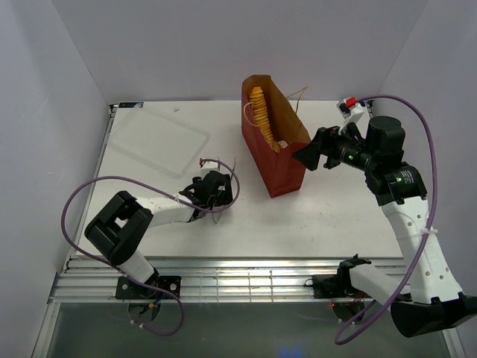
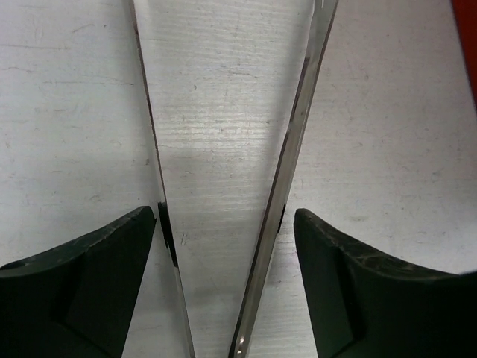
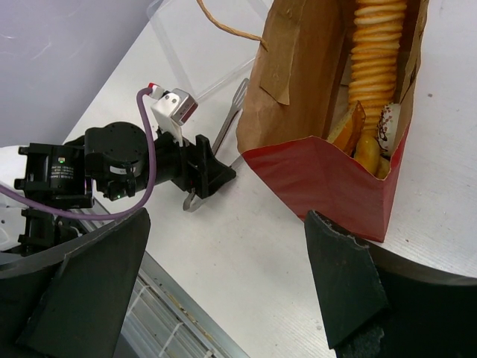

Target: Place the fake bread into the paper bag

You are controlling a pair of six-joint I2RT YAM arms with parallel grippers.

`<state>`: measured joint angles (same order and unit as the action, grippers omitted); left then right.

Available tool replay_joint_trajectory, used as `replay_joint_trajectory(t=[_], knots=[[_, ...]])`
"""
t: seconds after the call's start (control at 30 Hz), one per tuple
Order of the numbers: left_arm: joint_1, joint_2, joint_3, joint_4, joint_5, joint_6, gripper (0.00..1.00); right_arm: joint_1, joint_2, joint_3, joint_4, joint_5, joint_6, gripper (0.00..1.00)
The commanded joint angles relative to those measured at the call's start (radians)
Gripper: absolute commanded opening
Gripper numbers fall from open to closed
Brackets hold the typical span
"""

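Robotics lab: white-walled booth (image 1: 223,45), table-bolted arms (image 1: 406,216).

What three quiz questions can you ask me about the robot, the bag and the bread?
1. True or false: the paper bag lies flat on its side.
2. What lies between the fingers of the left gripper? A. metal tongs B. a spoon C. a doughnut
3. Fill in: the long ridged loaf stands inside the ____.
Key: 1 false, it stands upright; 2 A; 3 paper bag.

The fake bread (image 1: 260,112) sits inside the open dark-red paper bag (image 1: 283,168).
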<state>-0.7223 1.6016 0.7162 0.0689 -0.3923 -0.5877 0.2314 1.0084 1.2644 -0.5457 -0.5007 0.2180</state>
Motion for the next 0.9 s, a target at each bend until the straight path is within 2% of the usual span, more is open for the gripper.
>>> replay_joint_trajectory(t=[0.0, 0.03, 0.07, 0.23, 0.47, 0.6, 0.87], knots=[[-0.003, -0.026, -0.008, 0.016, 0.000, -0.009, 0.87, 0.005, -0.013, 0.006, 0.021, -0.006, -0.009, 0.90], [-0.005, -0.040, -0.006, 0.009, 0.000, -0.008, 0.89, 0.005, -0.013, 0.003, 0.018, -0.004, -0.012, 0.90], [-0.005, -0.048, -0.006, 0.006, 0.003, -0.008, 0.98, 0.005, -0.011, 0.000, 0.020, -0.004, -0.012, 0.90], [-0.002, -0.110, 0.002, -0.018, 0.016, -0.026, 0.98, 0.005, -0.007, -0.019, 0.021, 0.002, -0.017, 0.90], [0.006, -0.284, 0.012, -0.054, 0.073, -0.064, 0.98, 0.005, -0.016, -0.075, 0.006, 0.066, -0.032, 0.90], [0.038, -0.426, 0.009, -0.064, 0.139, -0.092, 0.98, 0.005, -0.034, -0.103, -0.008, 0.109, -0.035, 0.90], [0.112, -0.601, 0.000, -0.063, 0.357, -0.168, 0.98, 0.006, -0.113, -0.200, -0.007, 0.171, -0.008, 0.90]])
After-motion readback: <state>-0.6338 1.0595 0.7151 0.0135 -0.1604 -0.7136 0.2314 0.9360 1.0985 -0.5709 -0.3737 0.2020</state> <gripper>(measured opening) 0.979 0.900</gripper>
